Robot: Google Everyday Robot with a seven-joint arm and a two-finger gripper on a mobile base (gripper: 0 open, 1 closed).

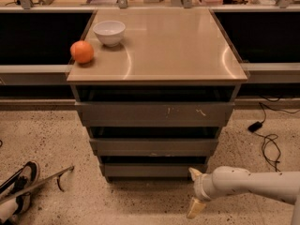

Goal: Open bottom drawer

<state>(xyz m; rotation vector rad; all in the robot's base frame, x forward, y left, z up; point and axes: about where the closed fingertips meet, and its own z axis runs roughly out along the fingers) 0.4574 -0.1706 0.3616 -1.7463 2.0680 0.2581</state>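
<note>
We are taking the bottom drawer (152, 170) as our landmark: it is sitting lowest in the stack of three, just above the floor (140, 205), under the middle drawer (152, 146) and the scratched top drawer (154, 114). Its plain front is running left to right, long axis horizontal, and is facing out toward us, so we are judging that the pull has to come straight outward, across that axis.

The gripper (193, 191) is hanging at the drawer's right end, just below and in front of the front panel, with the arm (253, 184) reaching in from the right. Its fingers (194, 209) are standing apart, one above the other. The upper tip is lying over the panel's lower right corner, and we cannot tell whether it is touching. The drawer therefore lies up and to the left of the gripper.

We are judging the drawer shut, with no handle showing, so the next move is calling for a hold on the panel's edge. So far right along the front, the drawer may skew when pulled.
</note>
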